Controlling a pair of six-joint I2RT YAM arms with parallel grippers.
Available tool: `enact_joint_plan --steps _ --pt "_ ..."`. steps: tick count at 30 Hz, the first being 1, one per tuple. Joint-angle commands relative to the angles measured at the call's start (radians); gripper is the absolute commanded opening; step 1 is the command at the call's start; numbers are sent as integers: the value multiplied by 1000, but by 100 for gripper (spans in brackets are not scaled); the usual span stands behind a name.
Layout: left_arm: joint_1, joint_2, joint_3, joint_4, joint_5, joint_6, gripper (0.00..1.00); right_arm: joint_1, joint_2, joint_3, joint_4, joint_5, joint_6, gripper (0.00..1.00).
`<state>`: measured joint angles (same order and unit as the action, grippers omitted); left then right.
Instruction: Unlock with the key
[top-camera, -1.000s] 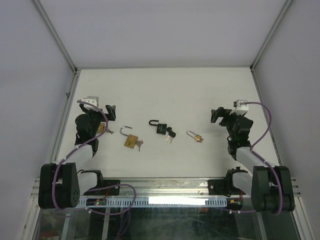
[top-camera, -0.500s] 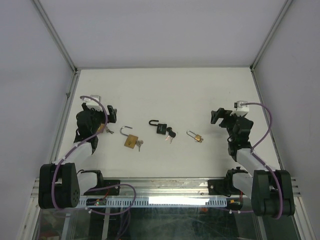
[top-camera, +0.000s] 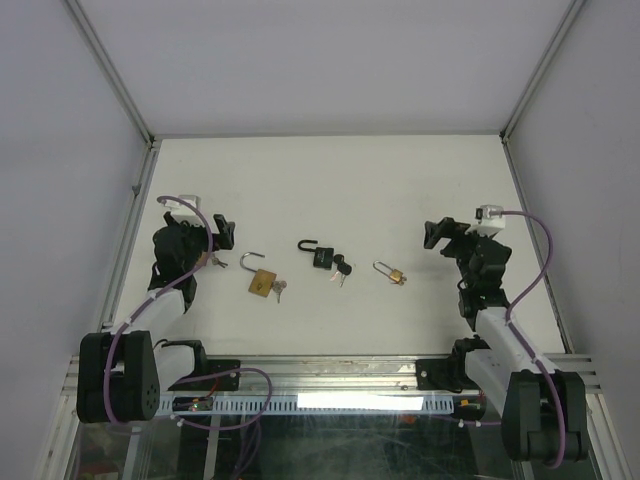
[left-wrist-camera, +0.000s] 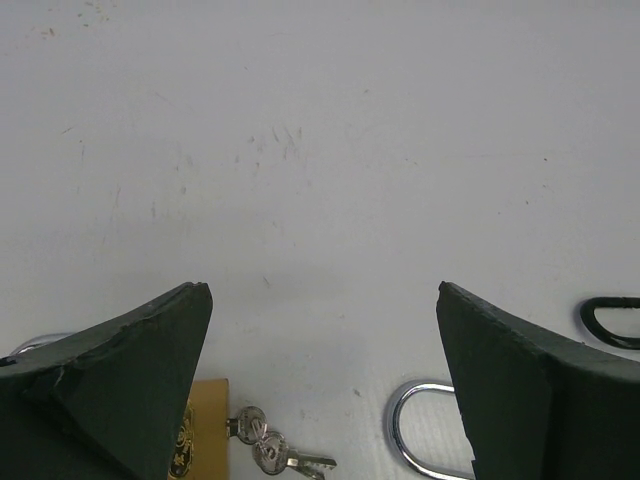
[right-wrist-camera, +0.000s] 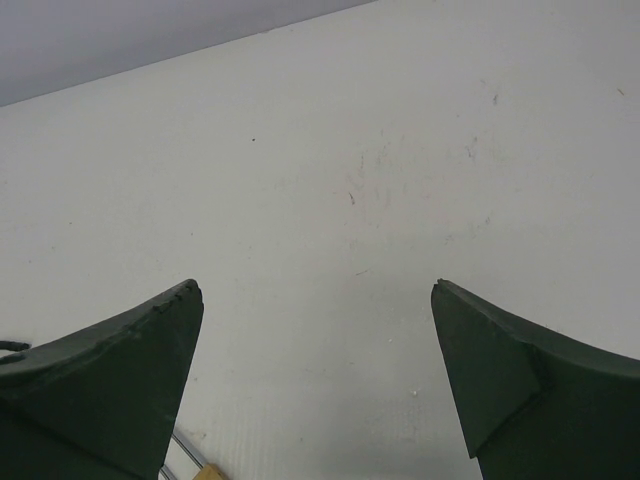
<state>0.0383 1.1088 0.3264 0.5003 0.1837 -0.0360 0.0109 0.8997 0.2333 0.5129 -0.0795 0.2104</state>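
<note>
The left gripper (top-camera: 219, 233) hangs released well above the white table (top-camera: 330, 180), jaws wide apart and nothing between them. A brass padlock (left-wrist-camera: 206, 442) lies partly under one of its fingers (left-wrist-camera: 120, 380), with its keys (left-wrist-camera: 272, 452) just behind the gap between the fingertips. To this gripper's right lies a second brass padlock (top-camera: 262, 284), its shackle swung open. Farther right is a black padlock (top-camera: 320, 256), also open, with a key (top-camera: 341, 268) beside it. The right gripper (top-camera: 434, 237) is likewise spread and empty. A small brass padlock (top-camera: 394, 273) lies near it, to its left and back toward the arm's base.
</note>
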Motion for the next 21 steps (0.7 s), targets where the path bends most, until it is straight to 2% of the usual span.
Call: enact_joint_plan --steps 1,4,6,8,10,13,15,17,21 --pt "-5 -39 -10 45 -7 -17 99 -2 -54 -24 32 61 52 100" --pt "-5 -33 -2 21 -15 -28 99 -2 -39 -26 30 13 54 100" --pt "-6 -36 4 8 -18 -38 99 -2 -29 13 -35 10 66 100" --pt "-5 -38 10 -5 -17 -44 99 -3 -9 51 -91 43 154 100" --pt "-5 -37 14 -7 -20 -51 99 -2 24 113 -201 57 209 100" --pt "-6 -30 14 -5 -27 -56 99 -2 62 210 -406 181 287 100" --pt "-5 -25 15 -6 -26 -59 99 -3 90 244 -475 196 273 100" --pt "-5 -19 16 -4 -23 -56 99 -1 103 251 -489 185 264 100" --pt "-5 -6 25 -3 -22 -52 99 -2 64 203 -409 173 257 100"
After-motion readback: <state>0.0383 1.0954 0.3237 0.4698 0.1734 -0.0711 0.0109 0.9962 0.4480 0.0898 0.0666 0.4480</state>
